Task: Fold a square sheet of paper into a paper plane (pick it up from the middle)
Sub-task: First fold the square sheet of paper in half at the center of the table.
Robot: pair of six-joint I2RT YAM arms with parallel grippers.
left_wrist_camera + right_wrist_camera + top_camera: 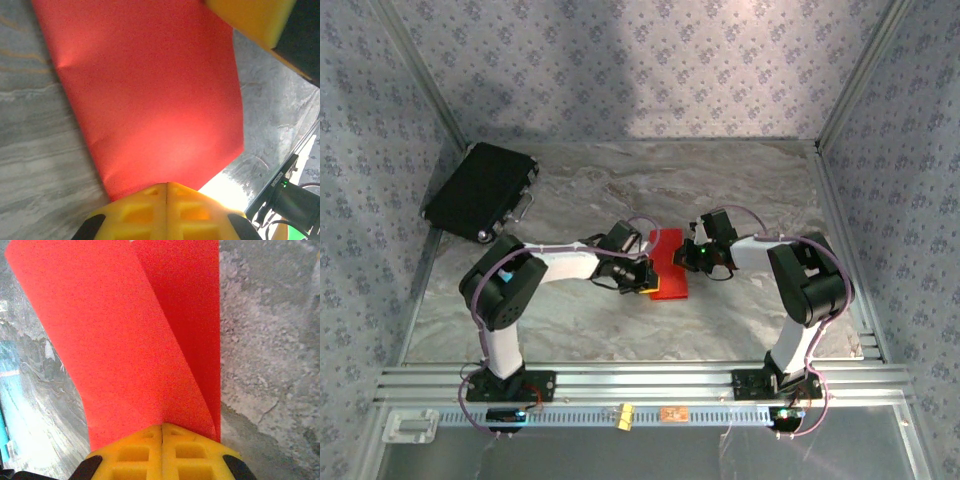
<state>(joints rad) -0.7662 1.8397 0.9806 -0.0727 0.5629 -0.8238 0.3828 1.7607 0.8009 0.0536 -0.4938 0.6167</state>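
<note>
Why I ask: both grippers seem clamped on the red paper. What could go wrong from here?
1. The left gripper and right gripper both pinch the square sheet of paper; pulling apart could tear it.
2. The layers are bowed, not flat, in the right wrist view; the crease may land crooked.

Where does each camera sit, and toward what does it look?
Top external: above and behind the arms, looking down on the table; both arms show, the left pincer and right pincer meeting at the red sheet.
Left wrist: on the left arm, looking along the shut left pincer over the red sheet; the right pincer sits at top right.
Right wrist: on the right arm, looking along the shut right pincer, which pinches the bent red sheet.
Shared: all three views see the red sheet.
</note>
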